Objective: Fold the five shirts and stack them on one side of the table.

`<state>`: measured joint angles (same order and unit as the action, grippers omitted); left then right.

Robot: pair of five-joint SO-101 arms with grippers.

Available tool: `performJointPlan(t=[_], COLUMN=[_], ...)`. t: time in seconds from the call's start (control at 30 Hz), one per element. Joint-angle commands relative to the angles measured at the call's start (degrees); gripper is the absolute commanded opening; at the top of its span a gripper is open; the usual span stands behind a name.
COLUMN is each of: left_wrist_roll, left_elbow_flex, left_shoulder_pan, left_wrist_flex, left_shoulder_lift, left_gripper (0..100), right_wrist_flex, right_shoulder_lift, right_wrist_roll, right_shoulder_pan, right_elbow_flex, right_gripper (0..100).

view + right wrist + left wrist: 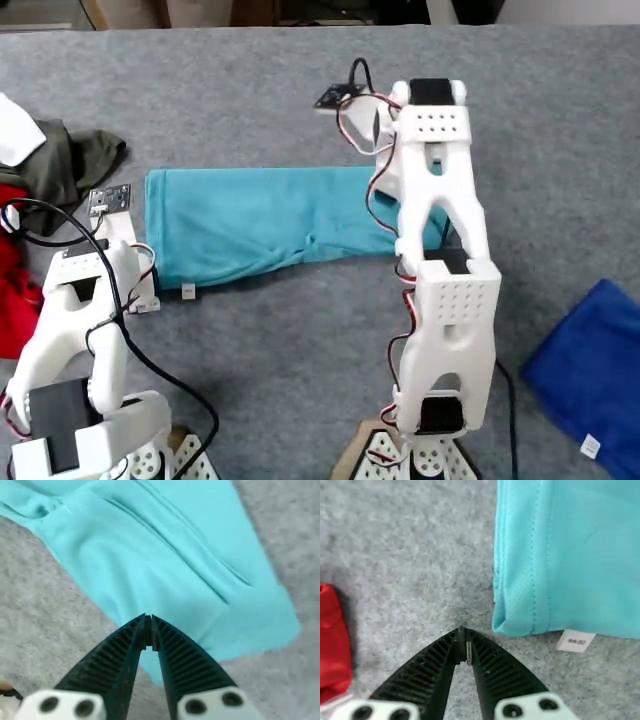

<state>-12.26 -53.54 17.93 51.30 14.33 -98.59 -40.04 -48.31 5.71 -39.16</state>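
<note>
Nearest you, at 6 o'clock on the grey table [250, 90], stand the bases of both arms. A folded blue shirt [595, 370] lies at 4 o'clock, well apart from the rest. At 8 o'clock a red shirt [12, 290] lies bunched at the table's edge, just beside your left arm [80, 330].

Your left jaws are closed tip to tip with nothing between them. They point at bare table just beside the near corner of the teal shirt [560, 555], not touching it. A small white tag [576, 641] sticks out from under that corner, and the red shirt [332, 640] shows off to the other side of the jaws.

The teal shirt [250, 225] lies across the middle of the table, a long folded band running from 9 o'clock toward 3 o'clock, with a crease bunched along its near edge.

Your right arm [440, 250] stretches from 6 o'clock toward 12 o'clock, crossing over the shirt's 3 o'clock end. Its jaws are also pressed together, tips hanging above the teal shirt [165, 555] near one edge. No cloth shows pinched between them.

Farthest off, at 10 o'clock, an olive shirt [70, 160] lies crumpled with a white shirt [15, 130] touching it at the table's edge.
</note>
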Motion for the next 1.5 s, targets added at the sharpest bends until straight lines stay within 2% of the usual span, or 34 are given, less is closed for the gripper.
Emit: performJointPlan(t=[0.0, 0.23, 0.4, 0.57, 0.7, 0.9, 1.0, 1.1, 1.27, 1.47], left_wrist_roll=[0.3, 0.3, 0.1, -3.3, -3.3, -3.0, -2.9, 0.2, 3.2, 7.2], left_elbow_flex=[0.0, 0.2, 0.5, 1.1, 8.2, 27.3, 33.2, 36.2, 37.0, 43.4], left_shoulder_pan=[0.3, 0.3, 0.3, 0.4, 0.9, 0.7, 0.7, 0.4, 0.3, 0.4], left_wrist_flex=[-1.0, -1.0, -1.0, -0.5, 6.3, 19.6, 20.9, 20.4, 16.4, 17.4], left_shoulder_lift=[1.6, 1.7, 1.8, 1.9, 1.9, 1.3, 1.2, 1.1, -1.6, -14.4], left_gripper=[2, 2, 2, 2, 2, 3, 12, 19, 23, 28], right_wrist_flex=[4.4, 17.1, 13.4, 8.1, 4.1, 1.1, 6.4, 15.5, 28.3, 34.7], right_shoulder_lift=[1.2, -3.4, -0.8, 11.4, 20.9, 30.0, 34.3, 38.4, 42.9, 44.2], right_wrist_roll=[2.0, 3.8, 3.8, 3.5, 2.5, 1.8, 1.8, 1.8, 0.5, -2.2], right_shoulder_pan=[-1.2, -1.3, -1.4, -1.4, -1.6, -1.9, -1.9, -2.1, -3.3, -8.1], right_elbow_flex=[3.8, 13.7, 12.8, 13.1, 13.1, 20.2, 30.5, 43.5, 61.8, 70.0], right_gripper=[0.5, 0.5, 0.5, 0.5, 0.5, 0.5, 0.5, 0.5, 0.5, 0.5])
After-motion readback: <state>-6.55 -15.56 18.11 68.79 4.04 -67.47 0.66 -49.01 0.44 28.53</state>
